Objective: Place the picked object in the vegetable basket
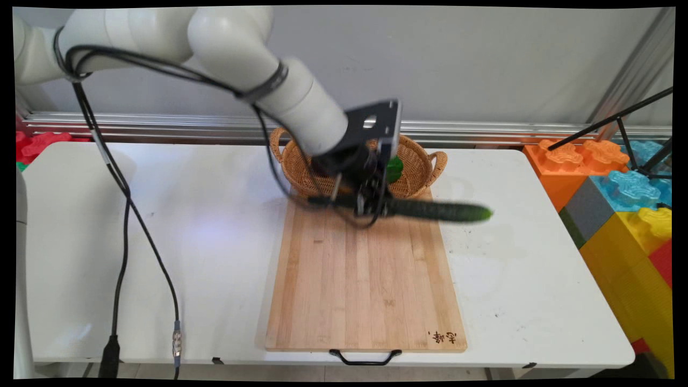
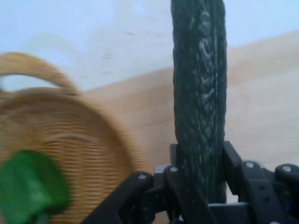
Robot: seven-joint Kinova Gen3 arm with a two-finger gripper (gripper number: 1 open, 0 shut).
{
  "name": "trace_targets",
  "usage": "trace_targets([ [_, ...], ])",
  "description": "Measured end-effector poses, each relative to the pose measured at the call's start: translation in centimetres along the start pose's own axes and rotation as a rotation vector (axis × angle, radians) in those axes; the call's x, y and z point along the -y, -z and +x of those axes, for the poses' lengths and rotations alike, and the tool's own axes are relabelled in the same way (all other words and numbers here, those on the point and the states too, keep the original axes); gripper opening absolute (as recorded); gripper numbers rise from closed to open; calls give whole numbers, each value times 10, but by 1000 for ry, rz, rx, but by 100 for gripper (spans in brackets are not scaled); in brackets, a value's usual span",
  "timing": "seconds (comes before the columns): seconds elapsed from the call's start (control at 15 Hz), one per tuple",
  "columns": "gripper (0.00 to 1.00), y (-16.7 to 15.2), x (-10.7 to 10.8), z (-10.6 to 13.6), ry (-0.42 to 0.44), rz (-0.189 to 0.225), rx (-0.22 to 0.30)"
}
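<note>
Count on table (image 1: pixel 215 226): one cucumber (image 1: pixel 435 210); one wicker basket (image 1: pixel 414 166); one green item (image 1: pixel 394 169) inside basket; one bamboo cutting board (image 1: pixel 365 279). Beside table, right: stack of large toy blocks (image 1: pixel 618 204), number unclear.

We see the main view evenly and brightly lit, the white worktop (image 1: pixel 215 226) nearly washed out at centre left, with soft, faint shadows only. The cucumber (image 1: pixel 430 210) and pincer (image 1: pixel 371 207) at centre smear with motion blur. In the hand view the cucumber (image 2: pixel 200 93) is fairly sharp, while the basket (image 2: pixel 70 140) at lower left is blurred.
</note>
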Motion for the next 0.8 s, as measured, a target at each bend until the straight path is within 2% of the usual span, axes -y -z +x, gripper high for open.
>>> trace_targets([
  [0.27, 0, 6, 56, -9, 4, 140, 11],
  [0.4, 0, 4, 77, -20, 19, 186, 31],
  [0.8, 0, -19, 111, -50, 62, 218, 70],
])
